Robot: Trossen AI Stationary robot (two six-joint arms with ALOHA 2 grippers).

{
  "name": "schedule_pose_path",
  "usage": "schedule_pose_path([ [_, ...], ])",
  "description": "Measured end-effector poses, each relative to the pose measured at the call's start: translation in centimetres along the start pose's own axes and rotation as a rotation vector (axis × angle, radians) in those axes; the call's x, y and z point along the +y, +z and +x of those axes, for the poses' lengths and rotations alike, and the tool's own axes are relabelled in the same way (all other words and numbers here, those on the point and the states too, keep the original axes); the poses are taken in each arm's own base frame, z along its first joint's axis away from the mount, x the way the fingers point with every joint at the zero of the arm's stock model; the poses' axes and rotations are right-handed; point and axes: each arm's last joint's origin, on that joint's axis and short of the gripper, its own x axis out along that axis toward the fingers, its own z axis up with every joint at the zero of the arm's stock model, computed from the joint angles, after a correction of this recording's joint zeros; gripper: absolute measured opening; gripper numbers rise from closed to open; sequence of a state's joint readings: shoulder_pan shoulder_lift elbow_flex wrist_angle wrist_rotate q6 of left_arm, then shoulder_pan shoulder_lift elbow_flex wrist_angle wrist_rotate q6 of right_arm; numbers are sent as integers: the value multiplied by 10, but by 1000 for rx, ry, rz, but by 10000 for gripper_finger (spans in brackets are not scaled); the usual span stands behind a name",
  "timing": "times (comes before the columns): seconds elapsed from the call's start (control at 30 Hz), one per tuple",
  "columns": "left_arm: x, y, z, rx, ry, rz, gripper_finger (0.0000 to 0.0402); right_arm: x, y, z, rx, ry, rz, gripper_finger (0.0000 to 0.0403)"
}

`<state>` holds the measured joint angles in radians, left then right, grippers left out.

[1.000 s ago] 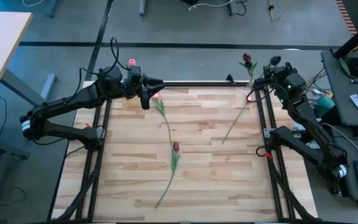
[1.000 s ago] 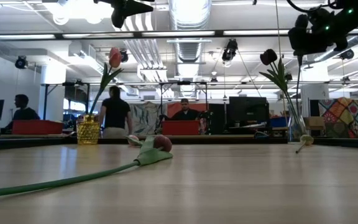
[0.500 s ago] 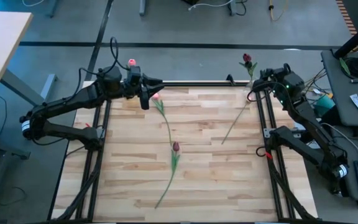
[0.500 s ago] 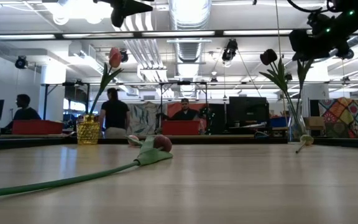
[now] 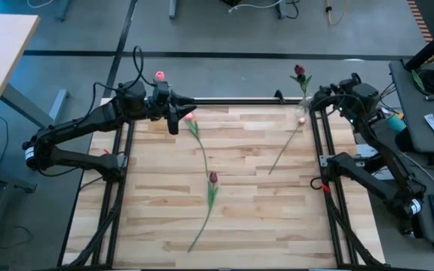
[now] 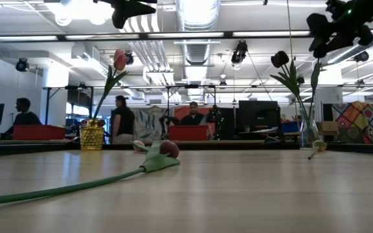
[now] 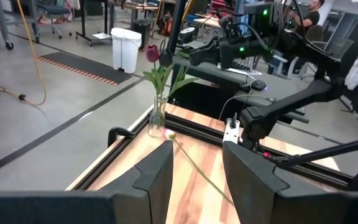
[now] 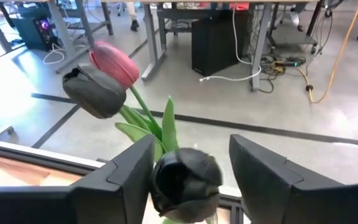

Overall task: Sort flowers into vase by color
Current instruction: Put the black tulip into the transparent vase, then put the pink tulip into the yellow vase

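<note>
The right gripper (image 5: 350, 81) is seen at upper right, fingers spread, beside the dark tulip (image 5: 300, 72) in its vase (image 6: 308, 134). The left gripper (image 5: 175, 120) is held at upper left, fingers parted, over a pink tulip (image 5: 189, 117). Three tulips are left on the table (image 5: 247, 218).

Pale wood-plank tabletop (image 5: 239, 196) with striped light and tan boards, framed by black metal rails (image 5: 236, 100). Beside the left gripper (image 5: 173, 120): pink tulip head (image 5: 189, 117) on a green stem; amber-yellow textured glass vase (image 6: 91, 136). Near the right gripper (image 8: 188, 180): dark maroon tulip head (image 5: 299, 71); clear glass vase (image 7: 158, 115).
</note>
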<state>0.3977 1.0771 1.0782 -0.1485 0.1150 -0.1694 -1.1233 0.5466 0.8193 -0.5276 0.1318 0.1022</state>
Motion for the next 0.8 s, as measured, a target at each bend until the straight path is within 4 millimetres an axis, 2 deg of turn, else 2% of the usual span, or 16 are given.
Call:
schedule_pose_path([
  [0.23,0,0,0,-1,0,5,126,0,26,-21,2,0,18,244],
  [0.5,1,-3,0,33,6,1,126,2,72,-47,-55,48,-49,261],
  [0.67,-2,-4,0,39,-5,16,111,7,95,-60,-92,179,-39,238],
  [0.8,-6,-8,1,55,-25,19,77,9,99,-66,-65,245,-49,175],
])
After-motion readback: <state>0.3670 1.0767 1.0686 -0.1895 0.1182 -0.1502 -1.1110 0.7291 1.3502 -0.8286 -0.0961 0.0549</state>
